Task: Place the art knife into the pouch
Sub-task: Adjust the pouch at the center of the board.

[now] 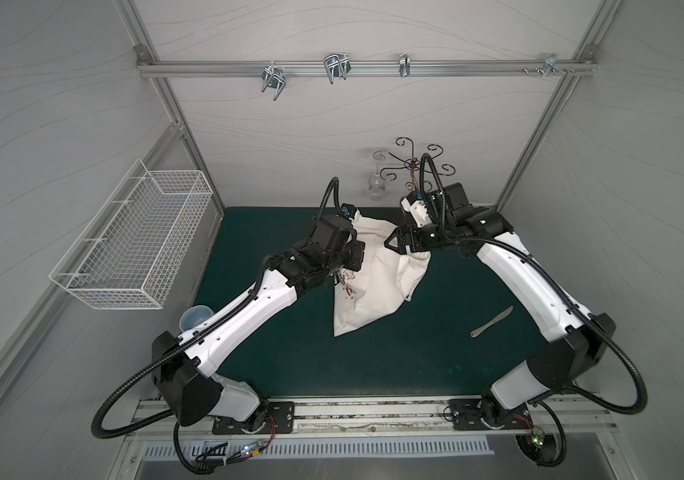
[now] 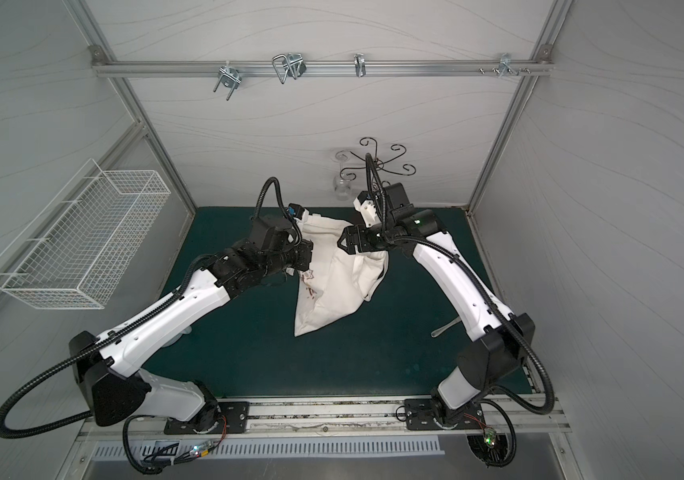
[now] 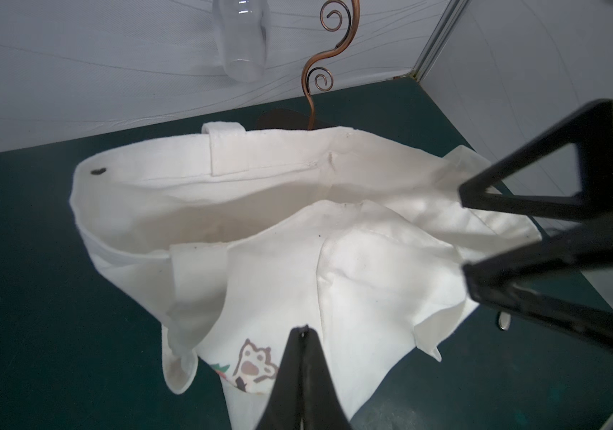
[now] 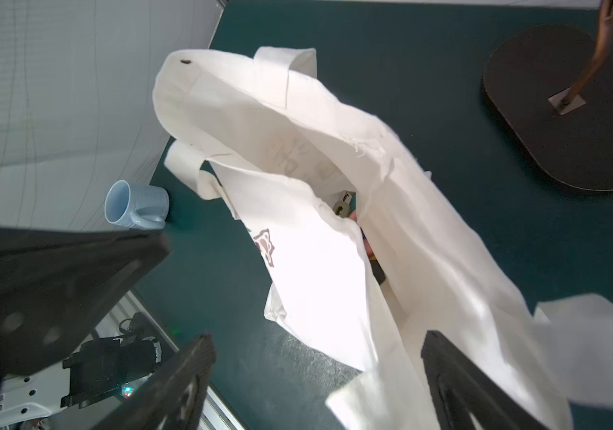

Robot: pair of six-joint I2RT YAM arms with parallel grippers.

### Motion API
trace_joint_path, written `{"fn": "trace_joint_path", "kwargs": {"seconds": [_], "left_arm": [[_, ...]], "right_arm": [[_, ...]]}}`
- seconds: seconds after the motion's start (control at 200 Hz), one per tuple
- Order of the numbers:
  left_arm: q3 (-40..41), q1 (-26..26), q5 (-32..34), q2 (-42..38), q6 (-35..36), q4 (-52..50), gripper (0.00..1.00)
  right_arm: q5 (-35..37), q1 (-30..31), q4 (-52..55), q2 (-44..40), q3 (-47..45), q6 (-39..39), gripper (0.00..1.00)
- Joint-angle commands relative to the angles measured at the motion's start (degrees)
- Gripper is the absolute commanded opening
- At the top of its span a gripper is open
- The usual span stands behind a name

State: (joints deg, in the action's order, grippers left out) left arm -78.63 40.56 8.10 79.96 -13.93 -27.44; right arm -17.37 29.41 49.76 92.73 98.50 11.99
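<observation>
Pale blue mug (image 1: pixel 195 318) sits at the left edge of the dark green bench (image 1: pixel 415 365), partly under the left arm. Next, the left tool (image 3: pixel 303 331) is shut and empty just off the near side of the pouch (image 1: pixel 377 286), beside a cartoon print, with the cream canvas mouth standing open mid-bench. Inside the opening shows a small object with a grey metal end and pink and black parts: probably the art knife (image 4: pixel 342 208), lying in the pouch, mostly hidden. To the right, the right tool (image 3: pixel 463 231) hangs with jaws spread wide and empty at the pouch's right rim, fabric between them. Farther right, a silver table knife (image 1: pixel 492 321) lies alone on the bench. With the knife apparently inside, the step looks like clearing away: the right tool should rise straight out so neither jaw snags the rim or a handle loop.
</observation>
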Motion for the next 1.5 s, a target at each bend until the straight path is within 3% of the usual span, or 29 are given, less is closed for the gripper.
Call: {"fn": "trace_joint_path", "kwargs": {"seconds": [0.0,0.155,0.35,0.395,0.48,0.54,0.94,1.03,1.156,1.276,1.496], "left_arm": [[1.4,0.1,-1.5,-2.9,-0.7,1.2,0.0],[4.5,0.1,-2.3,-6.8,-0.6,1.0,0.06],[7.9,0.2,-4.2,-11.0,-1.0,0.0,0.07],[8.9,0.2,-5.1,-12.0,-1.2,-0.1,0.06],[10.8,0.4,-5.4,-14.0,-1.4,-0.3,0.06],[12.1,0.7,-5.5,-15.3,-1.4,-0.5,0.06],[15.9,2.0,-5.0,-18.3,-1.4,1.8,0.09],[16.1,3.0,-5.2,-18.3,-1.3,2.4,0.15],[16.8,4.3,-5.4,-18.3,-0.7,4.0,0.33],[17.2,4.5,-5.2,-17.8,-0.7,5.9,0.44],[17.2,4.5,-2.0,-14.3,1.1,9.7,0.49]], "right_arm": [[-3.8,0.1,0.3,4.7,2.5,-2.3,0.9],[-4.8,0.4,0.4,10.0,5.1,-2.7,0.87],[-8.0,3.0,-1.1,11.2,7.8,-2.6,0.7],[-8.9,3.5,-0.5,12.0,9.8,-2.5,0.57],[-10.2,4.5,2.4,13.8,14.5,-2.5,0.17],[-10.4,5.3,3.8,14.4,16.5,-2.3,0.0],[-10.5,10.1,5.8,10.4,16.0,1.5,0.0],[-11.9,10.6,5.6,10.0,16.3,2.4,0.0],[-13.0,10.7,6.2,9.6,17.4,3.3,0.0],[-14.2,10.8,6.3,8.9,17.6,3.9,0.0],[-15.6,11.4,6.4,7.5,17.1,4.2,0.0]]}}
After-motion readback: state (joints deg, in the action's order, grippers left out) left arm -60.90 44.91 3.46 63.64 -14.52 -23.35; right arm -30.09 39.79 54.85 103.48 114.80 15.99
